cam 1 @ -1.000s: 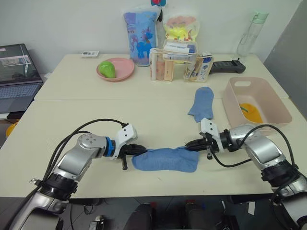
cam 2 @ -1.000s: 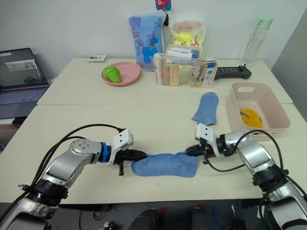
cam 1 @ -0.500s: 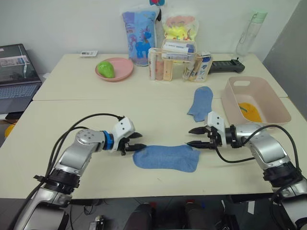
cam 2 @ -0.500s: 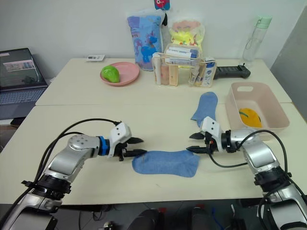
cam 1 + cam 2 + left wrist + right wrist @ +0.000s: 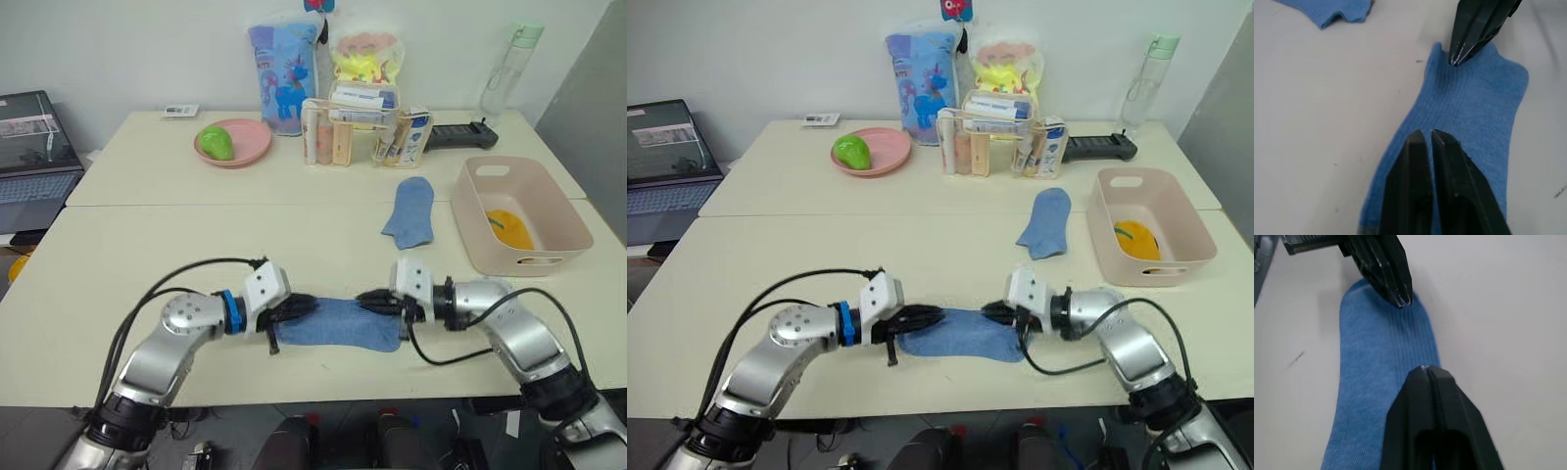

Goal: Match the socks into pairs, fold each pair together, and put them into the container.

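Bright, even indoor light — soft shadows only; head views sharp, wrist views slightly soft up close.

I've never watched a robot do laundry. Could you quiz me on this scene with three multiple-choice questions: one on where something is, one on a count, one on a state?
1. Where does the second light blue sock lie?
A. in the bin
B. on the table beside the bin
C. on the plate

2. How many light blue socks show?
A. two
B. three
C. four

3. How are both grippers' fingers?
A. wide open
B. shut
C. one open

Answers:
1 B, it lies flat left of the pink bin.
2 A, one near the bin, one between the grippers.
3 B, left gripper and right gripper fingers are pressed together.
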Motion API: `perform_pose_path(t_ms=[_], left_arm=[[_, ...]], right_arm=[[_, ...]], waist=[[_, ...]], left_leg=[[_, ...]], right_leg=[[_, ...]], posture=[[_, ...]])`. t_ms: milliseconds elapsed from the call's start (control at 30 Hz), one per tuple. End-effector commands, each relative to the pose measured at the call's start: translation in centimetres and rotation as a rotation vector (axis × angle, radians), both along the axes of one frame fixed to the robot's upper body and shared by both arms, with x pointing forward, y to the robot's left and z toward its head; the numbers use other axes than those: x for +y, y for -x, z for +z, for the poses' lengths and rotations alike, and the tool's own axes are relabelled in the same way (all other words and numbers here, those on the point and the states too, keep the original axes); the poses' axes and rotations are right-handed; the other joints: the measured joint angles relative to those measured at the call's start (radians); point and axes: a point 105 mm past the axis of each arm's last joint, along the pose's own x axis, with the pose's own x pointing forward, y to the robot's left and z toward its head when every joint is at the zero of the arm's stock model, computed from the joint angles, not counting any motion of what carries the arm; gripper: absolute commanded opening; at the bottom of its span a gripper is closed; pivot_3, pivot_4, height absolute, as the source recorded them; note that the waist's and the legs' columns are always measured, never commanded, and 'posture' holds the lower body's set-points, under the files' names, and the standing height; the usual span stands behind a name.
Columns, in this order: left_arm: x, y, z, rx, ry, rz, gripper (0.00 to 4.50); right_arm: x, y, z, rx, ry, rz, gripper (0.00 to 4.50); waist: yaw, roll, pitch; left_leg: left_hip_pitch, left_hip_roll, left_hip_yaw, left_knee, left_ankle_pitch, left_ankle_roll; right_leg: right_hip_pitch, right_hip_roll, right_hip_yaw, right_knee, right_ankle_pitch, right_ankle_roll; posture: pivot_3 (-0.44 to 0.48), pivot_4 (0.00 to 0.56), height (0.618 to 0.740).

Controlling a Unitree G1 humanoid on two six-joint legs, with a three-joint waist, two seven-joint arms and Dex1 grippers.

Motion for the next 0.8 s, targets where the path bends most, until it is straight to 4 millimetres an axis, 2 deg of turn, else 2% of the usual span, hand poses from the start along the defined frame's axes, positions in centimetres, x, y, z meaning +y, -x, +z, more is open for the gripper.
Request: perform_pose_path(t_ms=[33, 200, 267, 333, 467, 567, 667, 800], left_arm=[[1.2, -0.3, -1.3, -0.029, -0.06, 0.047, 0.05], [3.9, -0.2, -2.3, -0.019, -0.106, 0.111, 0.05], [4.2, -0.1, -2.2, -0.021, -0.105, 0.115, 0.05], [3.9, 0.2, -1.3, -0.034, -0.054, 0.088, 0.05], [2.7, 1.0, 0.4, -0.043, 0.043, 0.028, 0.05], [2.5, 1.4, 0.8, -0.044, 0.061, 0.006, 0.05], [3.1, 2.1, -0.2, 0.001, -0.014, -0.01, 0.05], [4.6, 2.7, -1.9, 0.045, -0.124, 0.004, 0.05]], right_arm=[[-1.4, 0.1, -1.1, -0.032, 0.051, -0.021, 0.01], [-3.9, 0.1, -1.8, -0.023, 0.076, -0.086, 0.01], [-4.4, 0.1, -1.7, -0.025, 0.079, -0.093, 0.01], [-5.0, 0.1, -0.9, -0.04, 0.063, -0.094, 0.01], [-4.1, 0.4, 1.4, -0.024, -0.064, -0.071, 0.01], [-3.0, 1.2, 1.7, -0.018, -0.075, -0.015, 0.01], [-2.1, 2.3, 0.6, 0.044, -0.059, 0.019, 0.01], [-3.6, 2.9, -2.1, 0.041, 0.107, 0.027, 0.01]], waist=[[0.0, 0.0, 0.0], [0.0, 0.0, -0.001], [0.0, 0.001, -0.001], [0.0, 0.001, -0.001], [-0.001, 0.001, -0.001], [-0.001, 0.001, -0.001], [-0.001, 0.001, -0.001], [0.0, 0.001, -0.001]], left_leg=[[0.0, 0.0, 0.0, 0.0, 0.0, 0.0], [0.002, 0.0, 0.0, 0.0, 0.0, 0.0], [0.003, 0.0, 0.0, -0.001, 0.0, 0.0], [0.003, 0.0, 0.001, -0.001, 0.0, 0.0], [0.003, 0.0, 0.001, -0.001, 0.0, 0.0], [0.002, 0.001, 0.0, -0.001, 0.0, 0.0], [0.003, 0.001, 0.0, -0.001, 0.0, 0.0], [0.002, 0.0, 0.001, -0.002, 0.0, 0.0]], right_leg=[[0.0, 0.0, 0.0, 0.0, 0.0, 0.0], [0.001, 0.0, 0.0, 0.0, 0.0, 0.0], [0.002, 0.0, 0.0, 0.0, 0.0, 0.0], [0.003, 0.0, 0.001, 0.0, 0.0, 0.0], [0.002, 0.0, 0.001, 0.0, 0.0, 0.0], [0.002, 0.0, 0.001, 0.0, 0.0, 0.0], [0.002, 0.0, 0.001, 0.0, 0.0, 0.0], [0.002, 0.0, 0.001, 0.0, 0.0, 0.0]], posture=[[0.0, 0.15, 0.74], [0.0, 0.15, 0.74], [0.0, 0.15, 0.74], [0.0, 0.15, 0.74], [0.0, 0.15, 0.74], [0.0, 0.15, 0.74], [0.0, 0.15, 0.74], [0.0, 0.15, 0.74]])
